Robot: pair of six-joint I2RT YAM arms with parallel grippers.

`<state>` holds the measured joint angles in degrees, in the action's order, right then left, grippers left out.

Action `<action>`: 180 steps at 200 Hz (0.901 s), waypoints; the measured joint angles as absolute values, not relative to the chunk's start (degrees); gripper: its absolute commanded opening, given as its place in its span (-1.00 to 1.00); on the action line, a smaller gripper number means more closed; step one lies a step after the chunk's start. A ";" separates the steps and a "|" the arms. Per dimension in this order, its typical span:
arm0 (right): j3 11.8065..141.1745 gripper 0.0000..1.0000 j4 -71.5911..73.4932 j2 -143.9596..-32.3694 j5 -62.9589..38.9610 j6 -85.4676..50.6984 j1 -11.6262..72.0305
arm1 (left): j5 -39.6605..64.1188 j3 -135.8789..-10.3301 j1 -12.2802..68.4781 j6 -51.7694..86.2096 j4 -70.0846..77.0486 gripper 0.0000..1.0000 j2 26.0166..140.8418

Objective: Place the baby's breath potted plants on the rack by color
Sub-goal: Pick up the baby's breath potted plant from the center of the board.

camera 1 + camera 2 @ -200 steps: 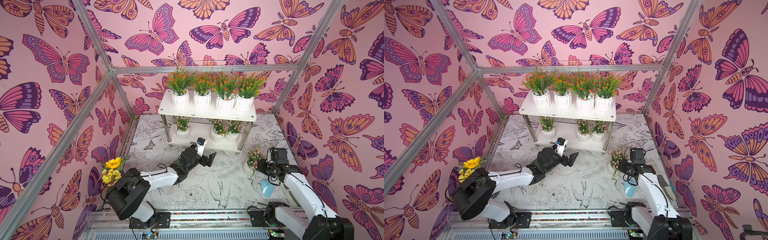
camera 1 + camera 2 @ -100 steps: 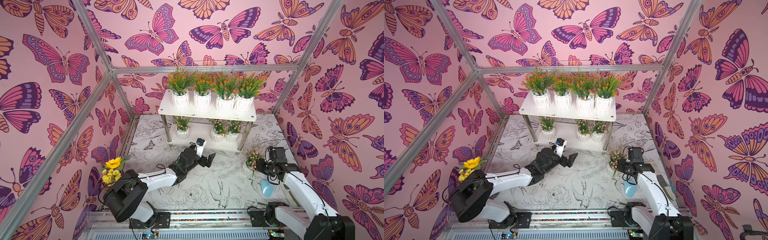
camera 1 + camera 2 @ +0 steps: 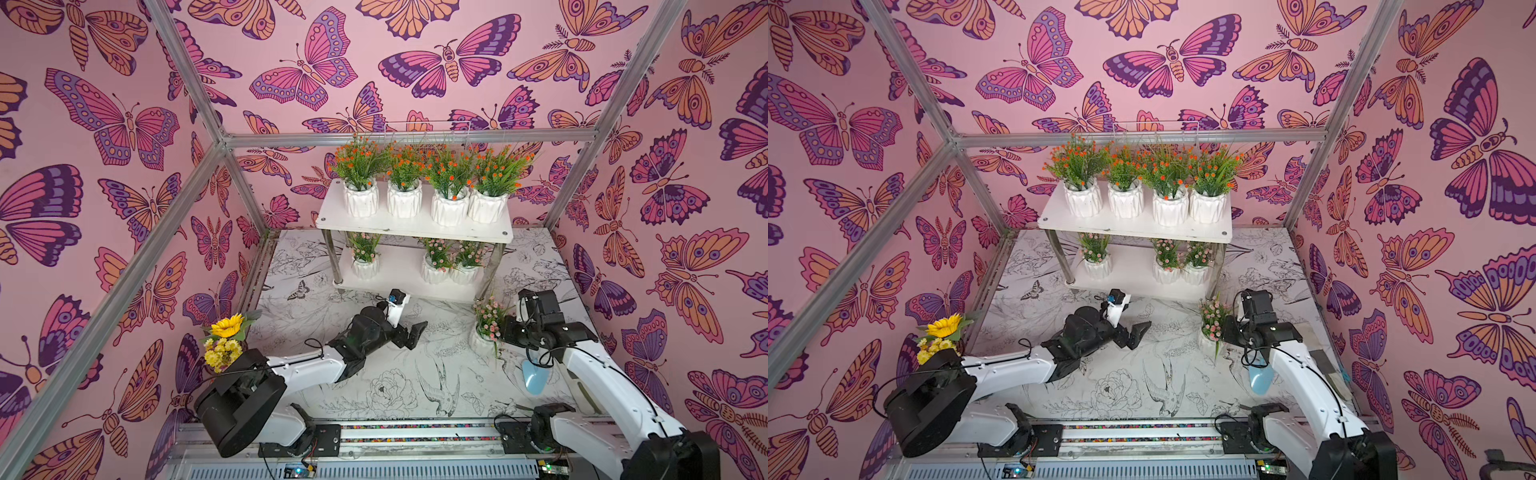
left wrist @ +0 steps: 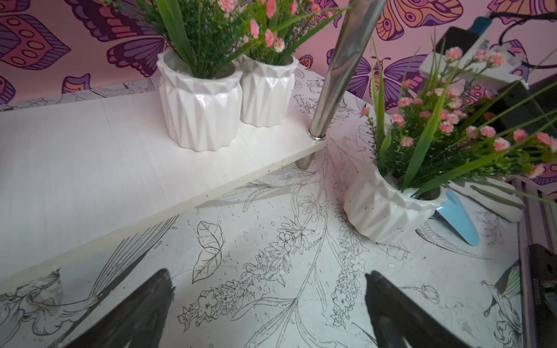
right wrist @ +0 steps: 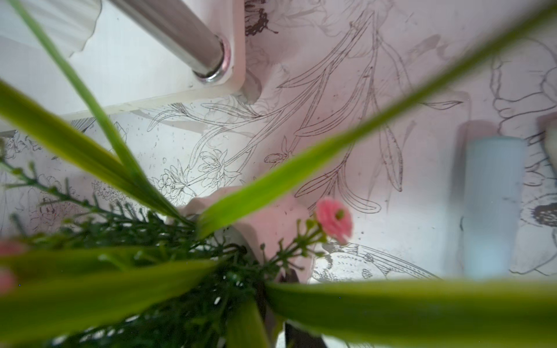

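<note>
We found the right gripper (image 3: 503,334) clenched on the rim of a pink-flowered potted plant (image 3: 486,318). The pot leaned over in the left wrist view, and we could not tell whether its base touched the table (image 3: 415,374). Just ahead of this gripper stood the near corner leg of the rack (image 3: 411,230), close to the held plant but apart from it. Behind the gripper, beside its arm, a light-blue object (image 3: 534,378) lay on the table.

The left gripper (image 3: 415,336) was released, jaws spread wide and holding nothing, low over the table. The rack's lower board ran just ahead of it, and the held plant stood off to its right, clear of its fingertips. On that board three pink-flowered plants (image 3: 436,259) stood upright, two close together at the right gripper's end and one alone at the far end. Above them, four orange-flowered plants (image 3: 405,183) lined the top board. A sunflower bouquet (image 3: 226,332) stood at the left edge, beside the left arm.
</note>
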<state>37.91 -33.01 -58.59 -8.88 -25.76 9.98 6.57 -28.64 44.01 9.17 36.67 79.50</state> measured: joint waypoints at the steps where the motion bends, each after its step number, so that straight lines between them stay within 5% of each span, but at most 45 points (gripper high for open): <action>1: 37.91 -0.89 -32.97 -58.65 -8.88 -25.78 10.09 | 6.70 -28.53 44.01 9.17 36.73 1.00 79.50; 180: 50.76 -0.91 -20.08 -80.47 -8.14 -31.68 31.77 | 12.12 -28.36 49.34 5.52 49.65 1.00 91.68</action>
